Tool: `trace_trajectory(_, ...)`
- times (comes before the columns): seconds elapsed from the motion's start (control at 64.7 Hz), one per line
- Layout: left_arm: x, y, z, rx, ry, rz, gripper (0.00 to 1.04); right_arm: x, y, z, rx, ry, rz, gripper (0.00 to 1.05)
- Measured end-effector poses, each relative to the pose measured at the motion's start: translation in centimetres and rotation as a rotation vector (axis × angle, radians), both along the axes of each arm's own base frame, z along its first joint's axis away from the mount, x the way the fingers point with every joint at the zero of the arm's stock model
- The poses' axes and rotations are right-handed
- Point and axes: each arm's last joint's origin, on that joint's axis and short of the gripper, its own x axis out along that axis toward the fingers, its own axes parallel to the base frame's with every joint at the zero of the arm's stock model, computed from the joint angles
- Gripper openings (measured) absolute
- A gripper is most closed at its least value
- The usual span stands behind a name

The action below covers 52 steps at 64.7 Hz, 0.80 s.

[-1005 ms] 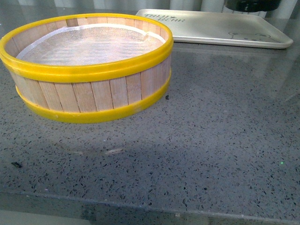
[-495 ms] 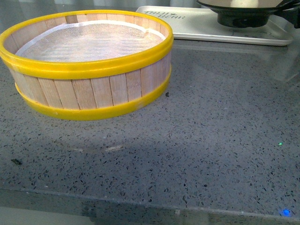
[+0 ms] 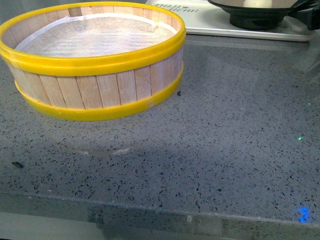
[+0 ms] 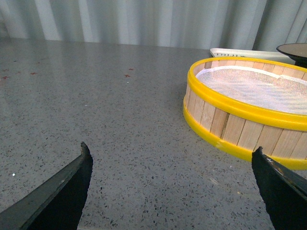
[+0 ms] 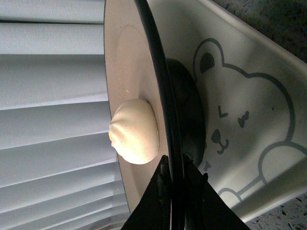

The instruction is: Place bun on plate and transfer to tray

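Note:
The plate (image 3: 260,16), black-rimmed with a black pedestal base, sits low over the white tray (image 3: 210,20) at the far right. I cannot tell whether its base touches the tray. The white bun (image 3: 260,3) lies on the plate. In the right wrist view the bun (image 5: 135,130) rests on the beige inside of the plate (image 5: 124,62), above the tray's bear print (image 5: 249,120). My right gripper (image 5: 173,167) is shut on the plate's rim; it shows at the front view's right edge (image 3: 311,11). My left gripper (image 4: 171,153) is open and empty above the countertop.
A yellow-rimmed wooden steamer basket (image 3: 95,65) with white mesh stands at the left front of the tray; it also shows in the left wrist view (image 4: 249,110). The grey speckled countertop (image 3: 225,140) runs to its front edge. Pale curtains hang behind.
The plate with the bun has come down into view over the tray, held by my right gripper. The basket has not moved on the counter.

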Motion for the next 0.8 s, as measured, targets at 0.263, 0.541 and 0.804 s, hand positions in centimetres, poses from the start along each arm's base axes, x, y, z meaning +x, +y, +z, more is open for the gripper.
trace_trajectory(0.263, 0.0, 0.0, 0.0, 0.000, 0.000, 0.000, 0.98, 0.0, -0.3, -0.1, 0.001, 0.011, -0.001, 0.10)
trace_trajectory(0.541, 0.0, 0.0, 0.0, 0.000, 0.000, 0.000, 0.98, -0.7, -0.1, 0.5, 0.004, -0.012, 0.000, 0.59)
trace_trajectory(0.804, 0.0, 0.0, 0.0, 0.000, 0.000, 0.000, 0.98, -5.7, 0.6, 1.7, -0.021, -0.035, -0.037, 0.96)
